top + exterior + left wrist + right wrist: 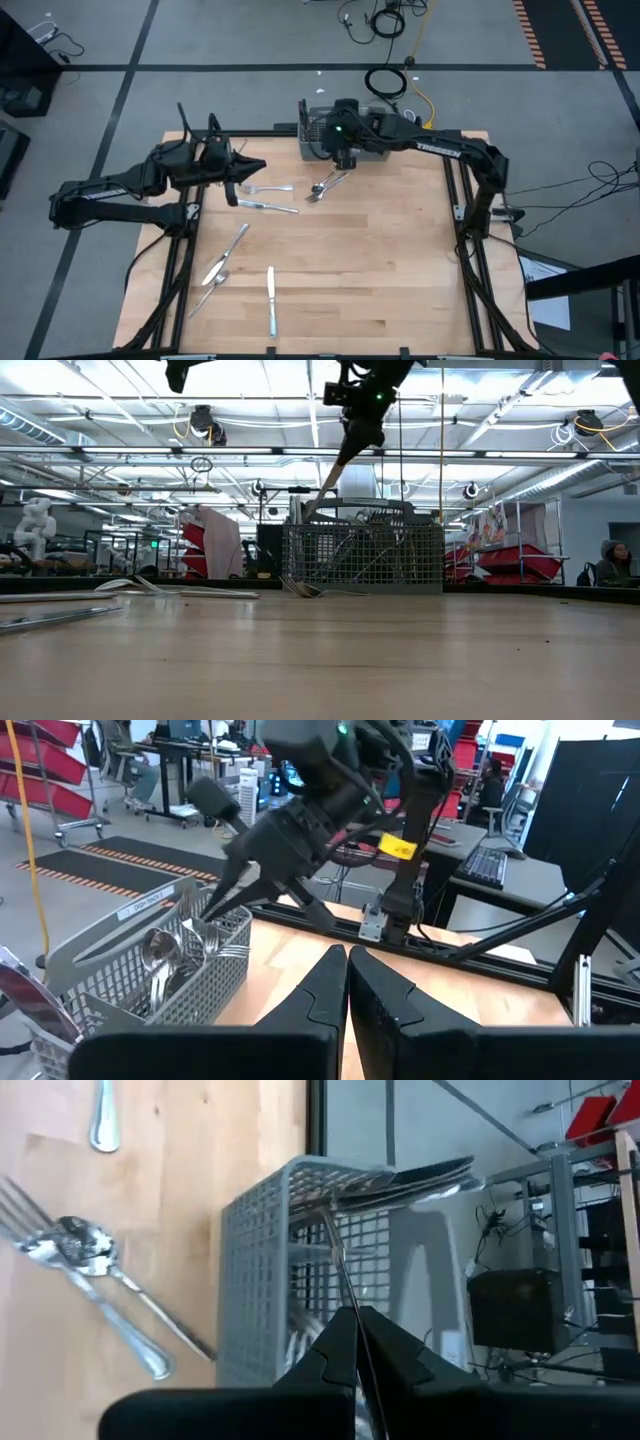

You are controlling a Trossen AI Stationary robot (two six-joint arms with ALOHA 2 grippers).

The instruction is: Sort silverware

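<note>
A grey wire-mesh basket (322,133) stands at the table's far edge with several pieces of silverware (172,952) upright in it. My right gripper (355,1318) hangs over the basket (262,1270), slanting down, shut on one slim silver piece (338,1270). Loose silverware lies flat on the wood: a fork (266,188), a knife (270,206), and a spoon and fork together (326,186). Nearer lie a knife (228,254), a fork (210,290) and a knife (271,300). My left gripper (347,962) is shut on nothing, raised at the far left (252,166) and pointing level. My right gripper pinches the slim piece between its two fingertips at its upper end (352,1326). The fingers slant down from above and lie along it. The piece hangs tilted below the fingers (330,482), its lower end (309,511) at the basket's top, clear of the table.
The table's dark frame rails (455,200) run along its left and right edges. The middle and right of the wooden top (390,260) lie bare. Beyond the far edge is a workshop with red bins (520,563) and a seated person (610,563).
</note>
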